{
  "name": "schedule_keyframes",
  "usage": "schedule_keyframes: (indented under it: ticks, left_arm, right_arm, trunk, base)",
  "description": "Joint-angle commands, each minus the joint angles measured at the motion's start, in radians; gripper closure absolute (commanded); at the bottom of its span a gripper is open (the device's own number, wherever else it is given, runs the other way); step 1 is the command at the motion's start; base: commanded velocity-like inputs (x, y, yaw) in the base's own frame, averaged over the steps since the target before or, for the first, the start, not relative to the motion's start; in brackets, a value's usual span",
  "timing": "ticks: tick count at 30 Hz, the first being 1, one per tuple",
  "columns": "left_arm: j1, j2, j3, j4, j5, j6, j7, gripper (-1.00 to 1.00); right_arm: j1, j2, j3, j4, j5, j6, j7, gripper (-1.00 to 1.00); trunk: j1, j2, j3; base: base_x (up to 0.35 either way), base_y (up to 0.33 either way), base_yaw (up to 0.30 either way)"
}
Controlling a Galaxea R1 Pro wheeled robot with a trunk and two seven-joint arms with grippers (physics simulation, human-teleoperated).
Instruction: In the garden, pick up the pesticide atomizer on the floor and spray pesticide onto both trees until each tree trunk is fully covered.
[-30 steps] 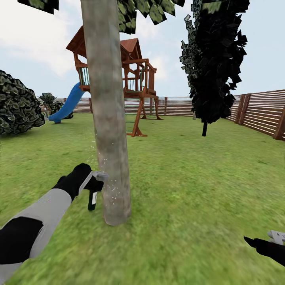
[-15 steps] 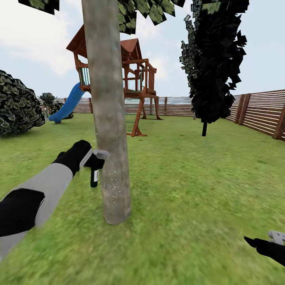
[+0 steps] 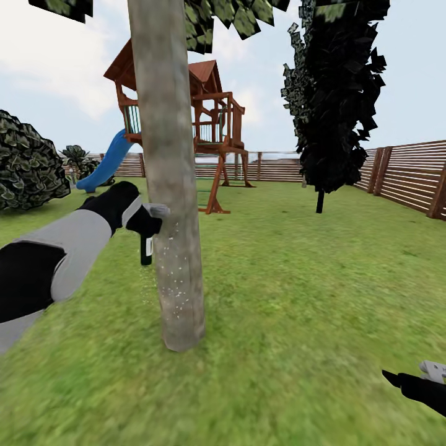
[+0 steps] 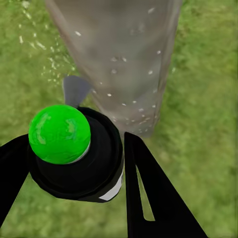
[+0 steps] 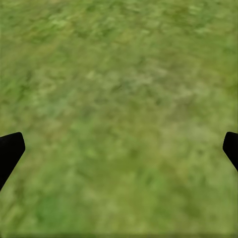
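The tree trunk (image 3: 170, 186) is taken as the landmark: a mottled grey-brown column rising from the lawn (image 3: 291, 297) at the left of centre in the head view. The pesticide atomizer (image 3: 147, 244) is held just beside the trunk, on its left side and at about mid-height of the visible trunk, well above the grass. The left gripper (image 3: 147, 222) is clamped on the atomizer, its jaws closed around the dark bottle; in the left wrist view the bottle (image 4: 79, 158) with its bright green cap is seen between the two black fingers (image 4: 148, 193), the grey nozzle pointing at the trunk (image 4: 124, 54). Small white specks are scattered over the trunk's surface below and beside the nozzle, and a few are seen against the grass to the trunk's left.

The right gripper (image 3: 427, 381) is held low, far to the right of the trunk and well apart from it. Its jaws stand open and nothing is held between them; only grass (image 5: 119, 114) is seen past the black fingertips (image 5: 10, 148).

Behind the trunk a wooden playhouse (image 3: 214, 124) with a blue slide (image 3: 108, 162) is seen. To the trunk's right a dark narrow tree (image 3: 334, 99) stands, and a brown slatted fence (image 3: 409, 176) borders the lawn beyond it.
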Motion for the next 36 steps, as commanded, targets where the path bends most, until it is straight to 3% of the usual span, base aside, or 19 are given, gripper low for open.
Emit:
schedule_keyframes:
  ticks: [1, 8, 14, 18, 24, 27, 36]
  left_arm:
    - [-0.011, 0.000, 0.000, 0.006, 0.001, 0.000, 0.000, 1.00]
    - [-0.113, -0.018, 0.000, 0.095, 0.000, 0.000, 0.000, 1.00]
    - [-0.121, -0.020, -0.006, 0.103, 0.000, -0.001, 0.000, 1.00]
    - [-0.120, -0.016, -0.038, 0.140, 0.000, -0.002, 0.000, 1.00]
    - [-0.113, -0.014, -0.043, 0.146, 0.000, -0.006, 0.000, 1.00]
    - [-0.084, -0.003, -0.043, 0.146, 0.001, -0.009, -0.001, 1.00]
    - [0.077, 0.007, -0.043, 0.144, -0.001, -0.033, -0.004, 1.00]
  right_arm:
    - [0.000, 0.000, 0.000, 0.000, 0.000, 0.000, 0.000, -1.00]
    - [0.000, 0.000, -0.001, 0.000, 0.000, 0.000, 0.000, -1.00]
    - [0.000, 0.000, -0.001, 0.000, 0.000, 0.000, 0.000, -1.00]
    - [0.000, 0.000, -0.001, -0.001, 0.000, 0.000, 0.000, -1.00]
    - [0.000, 0.000, -0.001, 0.000, 0.000, 0.000, 0.000, -1.00]
    - [0.000, 0.000, -0.001, 0.000, 0.000, 0.000, 0.000, -1.00]
    - [0.000, 0.000, 0.000, 0.000, 0.000, 0.000, 0.000, -1.00]
  trunk:
    - [0.000, 0.000, 0.000]
    - [0.000, 0.000, 0.000]
    - [0.000, 0.000, 0.000]
    - [0.000, 0.000, 0.000]
    - [0.000, 0.000, 0.000]
    - [0.000, 0.000, 0.000]
    - [0.000, 0.000, 0.000]
  base:
    - [0.000, 0.000, 0.000]
    - [0.000, 0.000, 0.000]
    - [0.000, 0.000, 0.000]
    - [0.000, 0.000, 0.000]
    - [0.000, 0.000, 0.000]
    - [0.000, 0.000, 0.000]
    - [0.000, 0.000, 0.000]
